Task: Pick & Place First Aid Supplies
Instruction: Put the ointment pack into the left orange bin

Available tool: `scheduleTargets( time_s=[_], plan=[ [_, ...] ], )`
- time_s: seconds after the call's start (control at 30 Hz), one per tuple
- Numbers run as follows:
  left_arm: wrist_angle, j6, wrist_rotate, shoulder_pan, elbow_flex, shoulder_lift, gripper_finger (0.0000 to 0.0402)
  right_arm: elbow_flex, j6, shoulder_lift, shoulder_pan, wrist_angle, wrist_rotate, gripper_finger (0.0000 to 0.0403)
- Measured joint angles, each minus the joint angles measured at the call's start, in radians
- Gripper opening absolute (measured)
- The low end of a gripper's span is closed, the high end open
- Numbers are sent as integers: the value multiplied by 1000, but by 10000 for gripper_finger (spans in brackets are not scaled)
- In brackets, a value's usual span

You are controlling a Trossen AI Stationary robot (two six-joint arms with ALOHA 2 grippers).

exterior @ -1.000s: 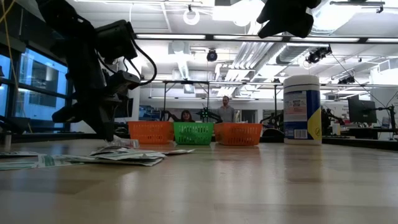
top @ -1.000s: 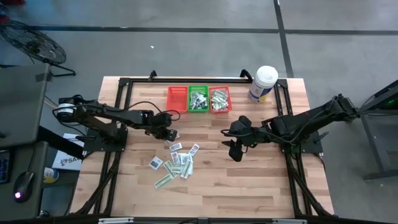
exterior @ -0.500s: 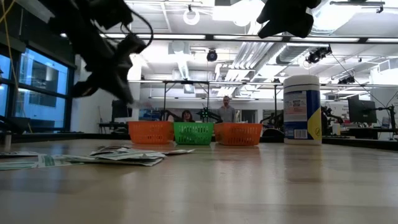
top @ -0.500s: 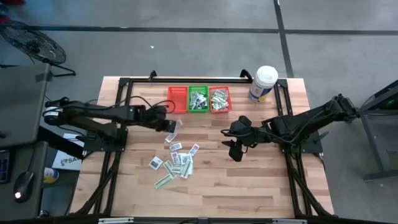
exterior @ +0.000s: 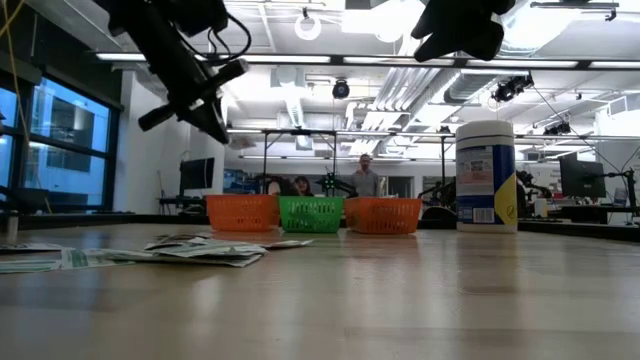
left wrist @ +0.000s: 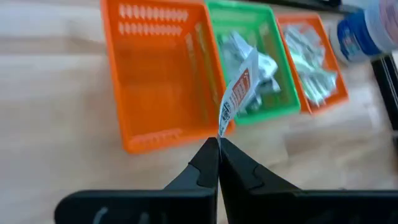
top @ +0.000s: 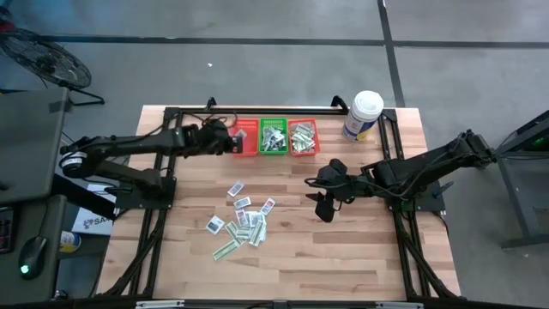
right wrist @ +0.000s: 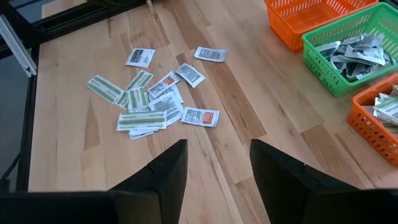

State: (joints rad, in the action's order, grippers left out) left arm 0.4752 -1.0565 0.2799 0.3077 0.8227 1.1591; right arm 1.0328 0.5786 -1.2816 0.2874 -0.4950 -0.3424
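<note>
Left pincer (left wrist: 217, 144) pinched on white paper packet with red print (left wrist: 238, 94), upper centre, over empty orange mesh basket (left wrist: 155, 81) | right pincer (right wrist: 214, 158) agape, idle mid-frame right | loose packets (top: 242, 223) on tabletop (top: 343, 249) | advice: centre over correct basket, lower, then release.

Pale wood table (top: 343, 249), matt; plastic mesh baskets (top: 274, 137); paper packets (top: 244, 223); glossy tub (top: 363, 116).
</note>
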Motion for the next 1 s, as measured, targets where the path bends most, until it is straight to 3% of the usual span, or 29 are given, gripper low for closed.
scheduleTargets(
  time_s=[0.37,1.0],
  plan=[
    [-56,69,-96,182,2,97,0,0,0,0,0,0,-15,168],
    [-185,58,-168,216,2,266,2,0,8,0,0,0,-9,168]
  ],
)
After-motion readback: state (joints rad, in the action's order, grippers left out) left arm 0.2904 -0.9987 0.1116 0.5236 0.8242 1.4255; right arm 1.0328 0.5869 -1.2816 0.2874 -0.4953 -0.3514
